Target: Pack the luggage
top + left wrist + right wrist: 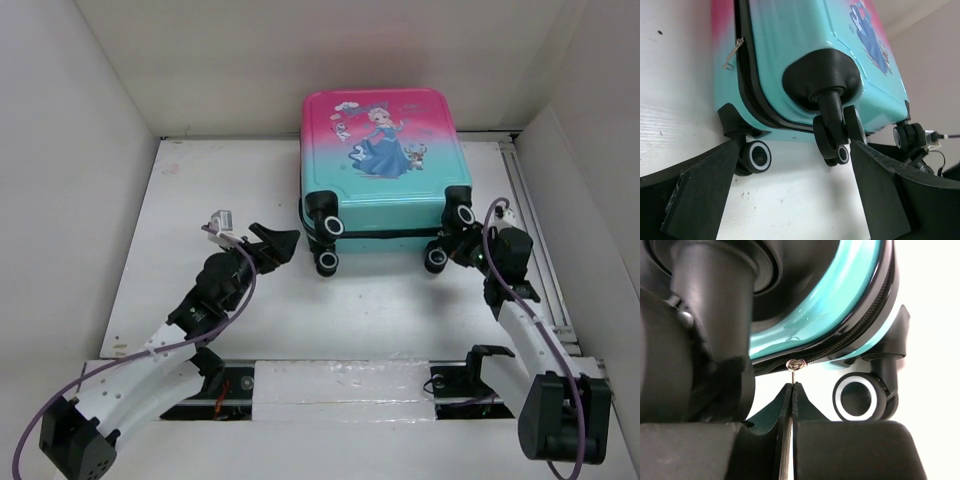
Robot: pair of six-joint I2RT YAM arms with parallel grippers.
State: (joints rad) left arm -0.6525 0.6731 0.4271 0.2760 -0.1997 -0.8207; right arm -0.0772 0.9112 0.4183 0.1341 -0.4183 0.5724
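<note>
The luggage [380, 150] lies flat and closed at the back of the table, pink-to-teal with a cartoon princess on top and its black wheels [328, 262] facing me. My left gripper [283, 245] stands open just short of the left wheels, nothing between its fingers [700, 190]. The left wrist view shows the teal shell [790, 60], the wheels [759, 156] and a loose zipper pull [733, 54] on the seam. My right gripper [455, 245] is at the right wheels, shut [792, 386] on a silver zipper pull [795, 365] that hangs from the black zipper [850, 340].
White walls box in the table on the left, back and right. A metal rail [530, 230] runs along the right edge. Bare white table [380, 310] lies between the luggage and the arm bases. A wheel [856, 399] sits just right of my right fingers.
</note>
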